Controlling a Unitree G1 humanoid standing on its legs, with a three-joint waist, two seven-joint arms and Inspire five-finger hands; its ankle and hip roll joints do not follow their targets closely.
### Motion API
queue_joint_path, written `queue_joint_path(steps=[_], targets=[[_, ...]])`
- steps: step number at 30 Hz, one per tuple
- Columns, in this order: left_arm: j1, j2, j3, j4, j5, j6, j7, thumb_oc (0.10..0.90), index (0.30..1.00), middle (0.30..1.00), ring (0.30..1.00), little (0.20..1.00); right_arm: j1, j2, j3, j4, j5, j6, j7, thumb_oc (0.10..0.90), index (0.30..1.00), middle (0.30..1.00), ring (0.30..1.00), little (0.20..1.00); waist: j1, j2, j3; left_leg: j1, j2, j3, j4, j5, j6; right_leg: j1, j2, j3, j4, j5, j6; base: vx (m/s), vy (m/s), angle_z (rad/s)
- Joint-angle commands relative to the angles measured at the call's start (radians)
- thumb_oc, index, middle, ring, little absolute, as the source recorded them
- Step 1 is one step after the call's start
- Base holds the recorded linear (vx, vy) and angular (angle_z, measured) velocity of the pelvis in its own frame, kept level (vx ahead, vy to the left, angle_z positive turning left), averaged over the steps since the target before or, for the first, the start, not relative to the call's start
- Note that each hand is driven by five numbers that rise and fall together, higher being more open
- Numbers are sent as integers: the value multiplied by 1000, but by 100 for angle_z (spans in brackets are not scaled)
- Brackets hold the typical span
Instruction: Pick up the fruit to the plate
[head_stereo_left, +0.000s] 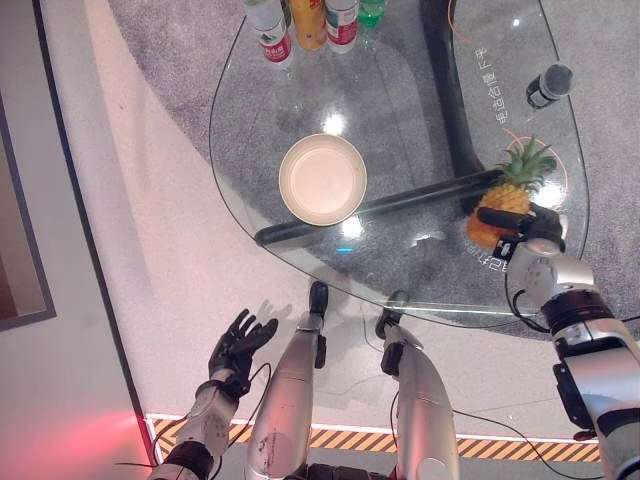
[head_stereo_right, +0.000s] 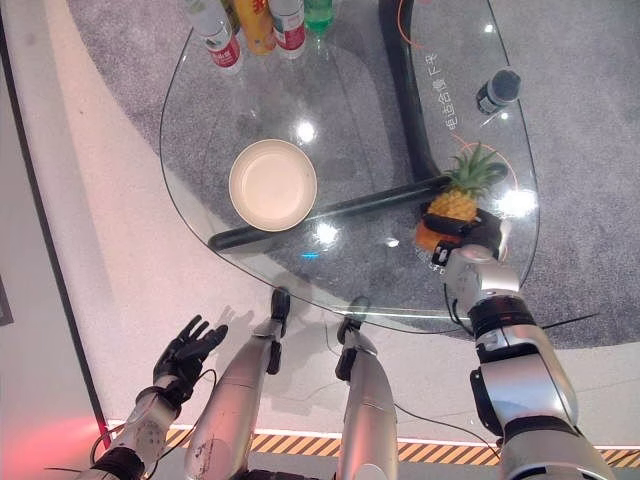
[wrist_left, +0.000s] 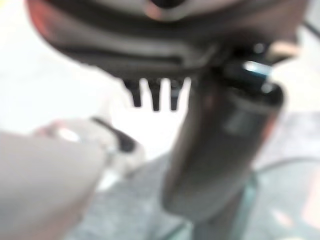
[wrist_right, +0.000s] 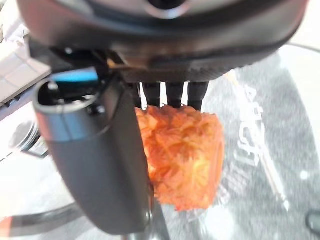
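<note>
Off the table's near edge, low to the left, the left hand (head_stereo_left: 238, 345) hangs with fingers spread and empty; the cream plate (head_stereo_left: 322, 179) sits well left of the right hand (head_stereo_left: 520, 228). That hand's fingers curl round the pineapple (head_stereo_left: 508, 196), which looks stiff, knobbly and fairly heavy, so I'd grasp its orange body under the crown. It stands on a slick glass table (head_stereo_left: 400, 120) over grey carpet (head_stereo_left: 160, 50), bottles (head_stereo_left: 305, 25) far behind.

Bright overhead light throws several white glare spots on the glass table (head_stereo_left: 400, 250), one just past the plate (head_stereo_left: 322, 179) and one beside the pineapple (head_stereo_left: 505, 195). A red glow tints the floor's near left corner. The left wrist view is heavily blurred; the right wrist view's background is soft.
</note>
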Motion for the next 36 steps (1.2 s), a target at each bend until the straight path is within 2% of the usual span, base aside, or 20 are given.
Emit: queue_joint_path(steps=[1,10,13,15,18,21,26,27,30,31,36], targets=[[55,18,35,-63,-41,-97,36,800,900,900,900,900,12,10,-26,-163,14,-107,-9,100,300,300,300,200,0,43,-17,37,-59,22,4,-73,6,25,43,-51,50,-16,22,-13,-24,-3],[77,27,117,-192,-43,-185,70,800,900,900,900,900,143,52,-113,-444,-73,-175,-1,100,300,300,300,200,-22,36,-17,115,-49,41,-26,-74,10,90,51,-43,49,-39,25,-7,-12,-3],[91,31,144,-260,-34,-201,81,800,900,900,900,900,186,66,-135,-527,-100,-184,13,100,300,300,300,200,-26,35,-17,139,-48,44,-37,-75,12,114,52,-44,45,-45,27,-4,-10,-1],[101,33,164,-316,-31,-225,79,800,900,900,900,900,221,85,-145,-589,-124,-214,45,100,300,300,300,200,-28,34,-17,155,-47,44,-41,-75,13,130,51,-44,43,-48,27,-17,-35,-4],[108,41,185,-386,-36,-236,92,800,900,900,900,900,254,110,-153,-661,-142,-217,64,100,300,300,300,200,-31,34,-17,171,-48,43,-46,-74,15,144,52,-44,42,-51,28,-16,-25,-6],[113,46,208,-488,-30,-248,101,800,900,900,900,900,299,146,-153,-735,-152,-259,132,100,300,300,300,200,-32,33,-17,194,-48,41,-55,-74,18,169,49,-50,40,-56,29,-16,-40,0],[116,58,217,-605,-18,-241,70,800,900,900,900,900,341,180,-134,-833,-147,-321,344,100,300,300,300,200,-27,29,-17,225,-51,33,-65,-72,22,206,41,-64,35,-59,32,-14,-47,0],[111,63,214,-635,-28,-226,45,800,900,900,900,900,341,183,-125,-861,-152,-333,407,100,300,300,300,200,-25,29,-17,229,-52,30,-64,-72,22,212,39,-69,36,-59,32,-22,-46,2],[103,72,210,-671,-34,-196,11,800,900,900,900,900,338,180,-110,-887,-171,-341,484,100,300,300,300,200,-22,28,-17,236,-54,28,-63,-73,23,222,37,-76,36,-59,33,-14,-31,3],[91,82,198,-702,-34,-181,-23,800,900,900,900,900,331,169,-99,-909,-180,-349,546,100,300,300,300,200,-20,26,-17,240,-55,26,-59,-74,23,230,34,-82,36,-58,34,-24,-33,9],[55,132,166,-769,-1,-133,-105,800,900,900,900,900,321,131,-68,-951,-216,-367,685,100,300,300,300,200,-16,19,-17,238,-55,21,-43,-79,25,237,31,-91,43,-57,35,-14,-42,7]])
